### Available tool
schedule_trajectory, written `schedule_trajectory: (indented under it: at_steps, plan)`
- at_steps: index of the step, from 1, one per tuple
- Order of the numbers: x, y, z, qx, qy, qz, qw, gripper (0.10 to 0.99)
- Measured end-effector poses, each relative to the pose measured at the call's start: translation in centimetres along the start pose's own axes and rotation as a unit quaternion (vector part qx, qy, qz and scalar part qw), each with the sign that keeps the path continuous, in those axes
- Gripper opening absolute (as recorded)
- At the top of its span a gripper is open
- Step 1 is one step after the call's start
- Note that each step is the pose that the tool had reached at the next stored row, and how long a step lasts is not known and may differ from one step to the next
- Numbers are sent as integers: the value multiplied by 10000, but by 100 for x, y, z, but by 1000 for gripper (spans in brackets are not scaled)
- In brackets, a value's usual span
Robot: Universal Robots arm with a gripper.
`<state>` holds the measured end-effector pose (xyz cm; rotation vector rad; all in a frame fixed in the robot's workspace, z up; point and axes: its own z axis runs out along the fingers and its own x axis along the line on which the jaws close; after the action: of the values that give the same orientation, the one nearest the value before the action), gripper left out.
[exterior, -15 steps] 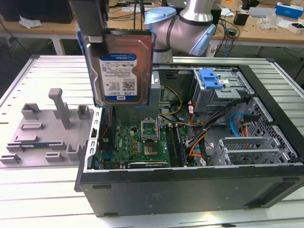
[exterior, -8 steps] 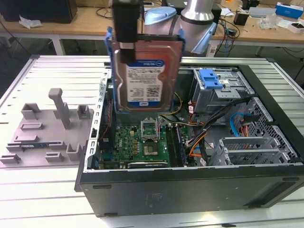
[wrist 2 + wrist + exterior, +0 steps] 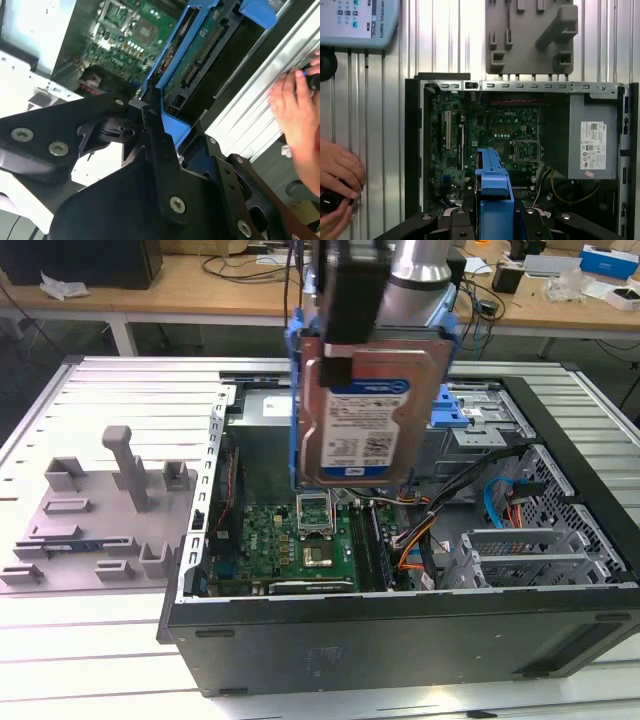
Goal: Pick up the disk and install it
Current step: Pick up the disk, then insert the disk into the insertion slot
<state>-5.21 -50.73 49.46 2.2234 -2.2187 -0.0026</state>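
While the disk (image 3: 365,420) is gripped by the hand (image 3: 343,340) at upper centre above the computer case (image 3: 400,635), installing is judged to need alignment.

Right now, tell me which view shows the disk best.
The exterior view: the disk faces it, label side showing, above the open computer case. The second wrist view shows its circuit-board side obliquely; the first wrist view, its blue frame end-on.

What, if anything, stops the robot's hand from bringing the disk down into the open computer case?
Probably nothing: the hand grips the disk upright above the computer case, whose side is open, with clear air beneath. A person's hands rest on the table outside the case.
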Motion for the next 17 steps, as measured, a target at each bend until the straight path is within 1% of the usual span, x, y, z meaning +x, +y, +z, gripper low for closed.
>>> schedule_trajectory:
  at_steps: [1, 3, 4, 5, 10, 17]
  plan:
    - [17, -47, 0, 0, 0, -1, 10000, 365]
    - [61, -184, 0, 0, 0, -1, 10000, 365]
    - [77, -226, 0, 0, 0, -1, 10000, 365]
    - [84, -246, 0, 0, 0, 0, 10000, 365]
    - [88, -273, 4, 0, 0, 0, 10000, 365]
    - [88, -277, 5, 0, 0, 0, 10000, 365]
